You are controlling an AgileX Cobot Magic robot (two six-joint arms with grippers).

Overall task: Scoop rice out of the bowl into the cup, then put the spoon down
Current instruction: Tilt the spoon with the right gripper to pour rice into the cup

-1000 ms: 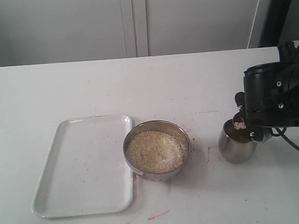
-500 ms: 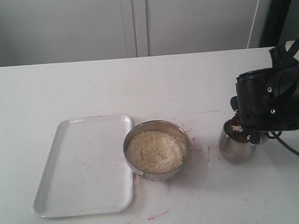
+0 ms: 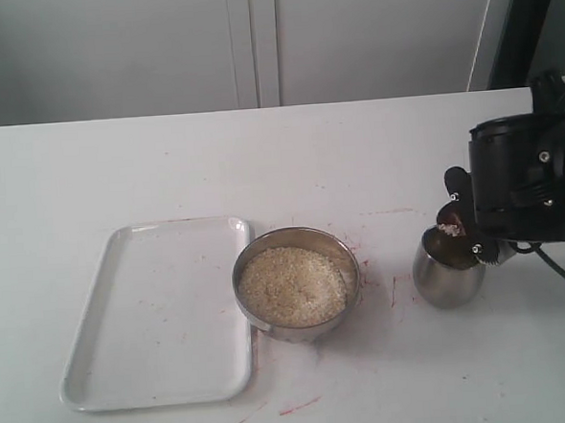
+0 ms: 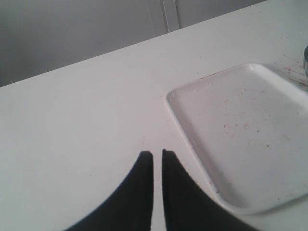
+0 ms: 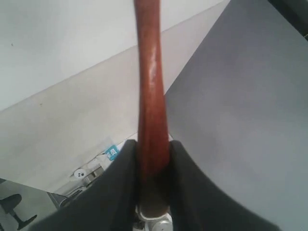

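Note:
The wide steel bowl (image 3: 296, 283) sits mid-table, filled with pale rice (image 3: 292, 287). To its right stands the small rounded steel cup (image 3: 447, 272). My right gripper (image 3: 475, 221) hovers right over the cup's rim, shut on the reddish-brown wooden spoon (image 5: 151, 96); the handle runs out between the black fingers (image 5: 120, 187) in the right wrist view. The spoon's round end (image 3: 450, 228), carrying a little rice, is tipped at the cup's mouth. My left gripper (image 4: 157, 154) is out of the exterior view; its wrist view shows it shut on nothing, above bare table beside the tray.
A white rectangular tray (image 3: 159, 310) lies left of the bowl, also seen as the tray (image 4: 240, 130) in the left wrist view. Red marks speckle the table (image 3: 289, 163) around bowl and cup. The right arm's cable trails off at the right edge.
The right gripper shifted left a little, then back right, staying over the cup. The spoon's end stays at the cup's mouth with some rice still on it.

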